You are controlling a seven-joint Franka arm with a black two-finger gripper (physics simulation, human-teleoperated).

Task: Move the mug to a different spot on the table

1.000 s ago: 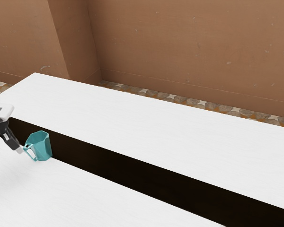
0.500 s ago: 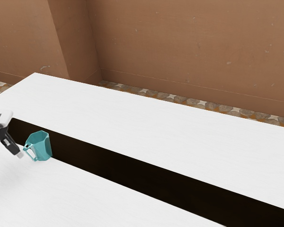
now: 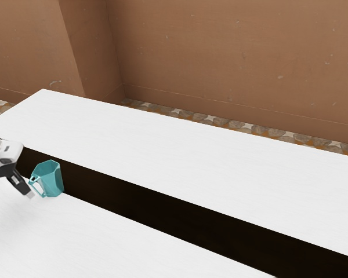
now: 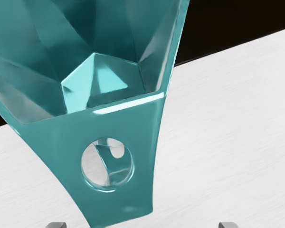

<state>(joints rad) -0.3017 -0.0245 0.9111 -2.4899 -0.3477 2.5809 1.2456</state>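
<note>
A teal mug (image 3: 49, 176) stands upright on the near white table (image 3: 104, 243), right at its far edge, with its handle (image 3: 35, 186) turned toward the exterior view's left. My gripper (image 3: 29, 193) has come in low from that side and stands open at the handle. In the wrist view the mug (image 4: 99, 61) sits just ahead of the hand, looking into its hollow. Its handle (image 4: 114, 166), with a round hole, lies between my two fingertips (image 4: 55, 224), which stand far apart and do not touch it.
A dark gap (image 3: 162, 211) runs just behind the mug, between the near table and a second white surface (image 3: 191, 150). Brown walls (image 3: 232, 52) close off the back. The near tabletop stretches toward the exterior view's right.
My hand has dropped lower and edged to the exterior view's right, bringing the fingers up to the mug's handle. The mug has not moved.
</note>
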